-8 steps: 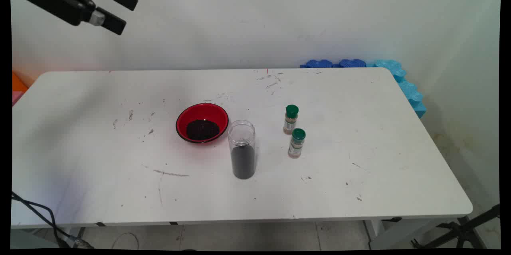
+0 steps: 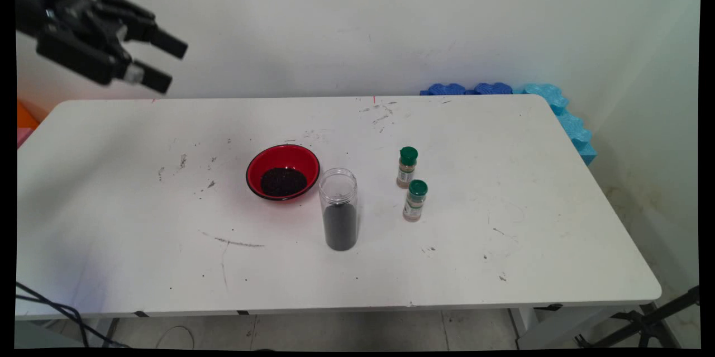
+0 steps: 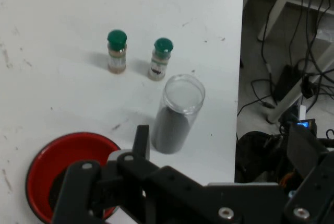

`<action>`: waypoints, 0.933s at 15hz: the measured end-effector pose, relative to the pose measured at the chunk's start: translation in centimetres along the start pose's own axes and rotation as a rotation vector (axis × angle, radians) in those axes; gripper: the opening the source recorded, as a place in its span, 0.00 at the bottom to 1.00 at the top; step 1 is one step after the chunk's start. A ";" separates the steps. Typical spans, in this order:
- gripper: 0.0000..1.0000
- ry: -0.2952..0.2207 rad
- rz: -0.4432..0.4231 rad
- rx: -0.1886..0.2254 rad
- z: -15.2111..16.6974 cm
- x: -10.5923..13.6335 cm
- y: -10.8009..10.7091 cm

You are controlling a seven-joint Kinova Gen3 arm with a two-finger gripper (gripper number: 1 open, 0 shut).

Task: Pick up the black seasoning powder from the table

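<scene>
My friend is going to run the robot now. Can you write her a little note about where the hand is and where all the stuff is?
Gripper: open, holding nothing, high over the table's far left corner, touching nothing.
Things: a red bowl with dark grains sits mid-table. Just right of it and nearer the camera stands a clear, lidless jar, partly filled with dark grains. Further right stand two small green-capped spice bottles, upright and close together.
Done: nobody is holding anything; everything stands on the table.
Left: the pictures give no job.
</scene>
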 end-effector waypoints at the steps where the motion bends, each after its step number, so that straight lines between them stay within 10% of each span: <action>1: 1.00 -0.003 -0.007 0.002 0.8 -1.0 0.2; 14: 1.00 -0.053 0.007 0.074 13.4 -9.7 1.5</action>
